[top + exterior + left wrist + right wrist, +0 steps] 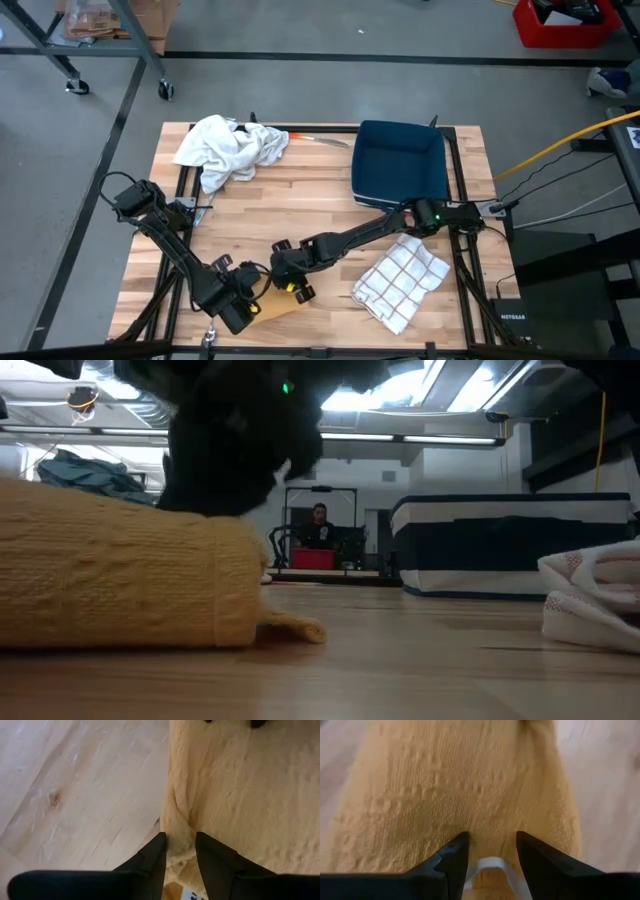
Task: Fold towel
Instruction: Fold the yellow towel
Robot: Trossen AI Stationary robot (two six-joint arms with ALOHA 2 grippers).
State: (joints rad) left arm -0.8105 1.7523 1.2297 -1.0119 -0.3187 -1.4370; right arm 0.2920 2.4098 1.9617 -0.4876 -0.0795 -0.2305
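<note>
I count three cloths on my counter (330, 215): one yellow towel (275, 303) at the near edge, one crumpled white towel (230, 148) at the far left, and one white checked cloth (402, 281) lying flat to the right. One dark blue bin (400, 163) stands at the far side, right of the white towel.

Both my arms reach low over the yellow towel. My left arm runs along the counter's left side and bends in, so my left hand (179, 851) sits at the towel's left edge. Its two fingers (150, 860) stand a little apart with a bunched bit of the yellow hem between them, pinching it. My right arm stretches from the right side, passing just above the checked cloth's corner, and my right hand (491, 851) points down onto the towel's knit surface. Its fingers are spread, with a white loop or tag (487, 867) showing between them; I cannot tell if they grip the cloth. From counter height the yellow towel lies as a thick folded mass with a small corner poking out.
</note>
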